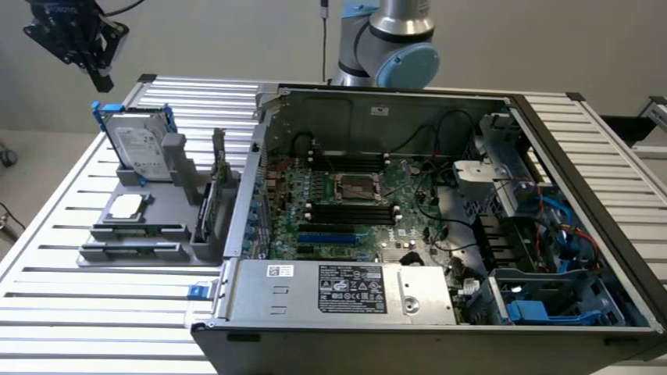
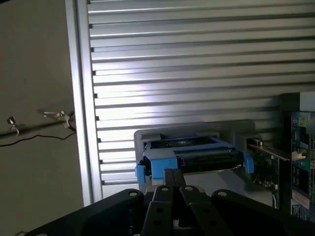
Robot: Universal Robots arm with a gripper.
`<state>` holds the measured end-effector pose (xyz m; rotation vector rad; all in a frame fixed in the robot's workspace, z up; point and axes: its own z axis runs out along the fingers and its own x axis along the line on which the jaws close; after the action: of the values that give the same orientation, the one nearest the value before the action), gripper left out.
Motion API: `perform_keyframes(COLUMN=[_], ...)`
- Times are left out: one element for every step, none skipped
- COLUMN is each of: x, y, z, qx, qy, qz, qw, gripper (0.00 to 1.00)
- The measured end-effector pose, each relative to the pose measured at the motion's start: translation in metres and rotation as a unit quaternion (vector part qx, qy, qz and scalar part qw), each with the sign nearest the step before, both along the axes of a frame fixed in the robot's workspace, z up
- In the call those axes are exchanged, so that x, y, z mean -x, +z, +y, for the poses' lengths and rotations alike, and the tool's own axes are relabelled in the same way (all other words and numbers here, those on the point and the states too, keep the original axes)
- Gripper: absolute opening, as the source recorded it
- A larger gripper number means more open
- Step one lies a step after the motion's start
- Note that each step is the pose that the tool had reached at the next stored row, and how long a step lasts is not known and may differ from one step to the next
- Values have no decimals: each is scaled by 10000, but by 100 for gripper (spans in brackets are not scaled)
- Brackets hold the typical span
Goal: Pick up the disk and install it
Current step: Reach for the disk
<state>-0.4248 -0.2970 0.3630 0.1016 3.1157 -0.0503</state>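
The disk (image 1: 140, 144), a silver-grey drive with a white label in a blue carrier, stands upright in a grey holder (image 1: 146, 226) on the exterior view's left of the table. My gripper (image 1: 101, 80) hangs in the air above and a little beyond it, apart from it, with its black fingers together and nothing between them. In the wrist view I look down on the top edge of the disk (image 2: 189, 155) and its blue frame, just past my shut gripper (image 2: 175, 179).
An open computer case (image 1: 438, 226) covers the middle and right of the slatted aluminium table (image 1: 94, 312). It holds a motherboard, a large silver box (image 1: 349, 289) with a label and a blue drive bay (image 1: 552, 301). The holder also carries a small square chip (image 1: 127, 205) and an upright card (image 1: 219, 168).
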Motion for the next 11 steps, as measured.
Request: perform_keyframes(x=[0,0,0,0,1,0,-3,-8,-13,-19,-31], y=[0,-1,0,0,0,2,3,4,6,8,10], z=[10,23,34,46,57,63,66,68,71,72,72], qx=[84,136,160,180,193,199,199,199,199,199,200], qy=[0,2,8,13,17,21,25,26,28,38,53], qz=[9,16,32,56,92,140,206,290,340,357,364], qw=[10000,9999,9999,9998,9998,9997,9996,9994,9992,9992,9991], gripper=[11,11,11,11,11,11,11,11,11,11,11])
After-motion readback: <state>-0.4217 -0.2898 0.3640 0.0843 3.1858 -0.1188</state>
